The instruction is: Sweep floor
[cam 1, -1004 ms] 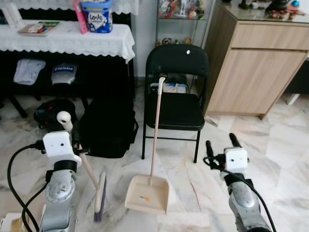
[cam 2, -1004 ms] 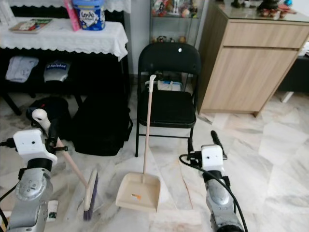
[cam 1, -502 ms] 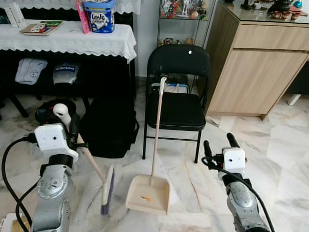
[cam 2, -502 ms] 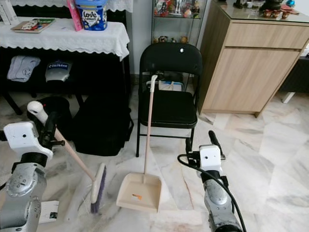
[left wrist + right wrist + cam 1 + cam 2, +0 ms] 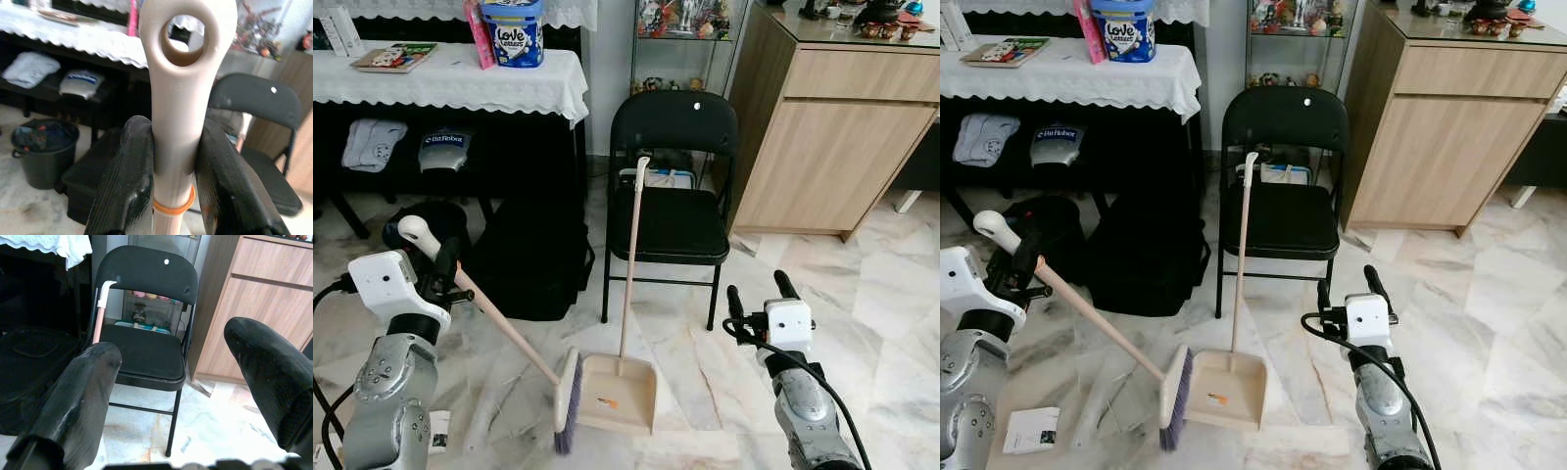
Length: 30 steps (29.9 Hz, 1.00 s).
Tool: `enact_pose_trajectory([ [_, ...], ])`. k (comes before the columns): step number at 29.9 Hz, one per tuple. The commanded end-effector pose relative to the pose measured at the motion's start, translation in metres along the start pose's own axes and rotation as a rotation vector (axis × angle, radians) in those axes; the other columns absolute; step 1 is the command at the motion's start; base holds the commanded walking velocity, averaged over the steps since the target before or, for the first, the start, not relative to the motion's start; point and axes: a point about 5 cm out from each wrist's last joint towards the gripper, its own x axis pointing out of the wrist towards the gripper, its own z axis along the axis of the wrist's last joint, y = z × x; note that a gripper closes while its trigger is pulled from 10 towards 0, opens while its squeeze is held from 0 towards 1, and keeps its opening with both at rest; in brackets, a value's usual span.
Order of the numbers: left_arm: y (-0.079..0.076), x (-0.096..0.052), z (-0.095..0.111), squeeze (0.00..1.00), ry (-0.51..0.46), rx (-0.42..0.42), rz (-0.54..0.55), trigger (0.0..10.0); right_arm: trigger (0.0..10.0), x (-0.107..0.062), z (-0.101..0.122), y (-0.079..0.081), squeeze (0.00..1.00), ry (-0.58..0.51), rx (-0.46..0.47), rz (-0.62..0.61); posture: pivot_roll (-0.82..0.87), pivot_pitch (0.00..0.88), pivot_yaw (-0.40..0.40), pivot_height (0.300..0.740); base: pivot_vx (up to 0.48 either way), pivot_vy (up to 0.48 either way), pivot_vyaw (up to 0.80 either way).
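- Pale marble floor [image 5: 881, 294] with grey veining; a folded paper leaflet [image 5: 1030, 429] lies on it near the left arm
- Left gripper [image 5: 171, 161], jaws clamped on the broom [image 5: 499, 328] handle near its looped end; the bristle head rests on the floor, touching the dustpan [image 5: 617, 392]
- Dustpan's long handle stands upright before a black folding chair [image 5: 671, 211]
- Right gripper [image 5: 759, 294], jaws wide apart, holding nothing
- Lace-covered tabletop [image 5: 450, 78], wooden cabinet [image 5: 832, 137], black bag [image 5: 533, 259]

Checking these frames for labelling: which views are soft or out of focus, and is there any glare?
Left wrist view: broom handle and fingers sharp, room behind soft. Right wrist view: fingers blurred, chair clear. Eye views: evenly lit, mild sheen on the floor.
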Motion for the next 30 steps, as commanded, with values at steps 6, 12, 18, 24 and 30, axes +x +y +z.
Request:
enact_pose_trajectory([
  [6, -0.005, -0.002, 0.007, 0.00, 0.006, -0.012, -0.076, 10.0, 10.0, 0.000, -0.003, -0.003, 0.00, 0.023, -0.007, 0.000, -0.02, 0.000, -0.037, 0.740, 0.000, 0.000, 0.00],
  [12, -0.007, -0.005, 0.002, 0.00, 0.078, -0.002, -0.147, 10.0, 10.0, 0.000, -0.003, -0.003, 0.00, 0.025, -0.009, 0.000, -0.01, 0.000, -0.039, 0.740, 0.000, 0.000, 0.00],
  [18, -0.013, -0.008, -0.005, 0.00, 0.126, 0.029, -0.206, 10.0, 10.0, 0.000, -0.003, -0.003, 0.00, 0.027, -0.008, 0.000, -0.01, 0.000, -0.039, 0.740, 0.000, 0.000, 0.00],
  [24, -0.020, -0.009, -0.009, 0.00, 0.145, 0.035, -0.237, 10.0, 10.0, 0.001, -0.003, -0.002, 0.00, 0.029, -0.007, 0.000, -0.01, 0.000, -0.035, 0.740, 0.000, 0.000, 0.00],
  [30, -0.021, -0.007, -0.009, 0.00, 0.145, 0.035, -0.240, 10.0, 10.0, 0.001, -0.004, -0.002, 0.00, 0.034, -0.008, -0.001, -0.01, 0.000, -0.035, 0.740, 0.000, 0.000, 0.00],
])
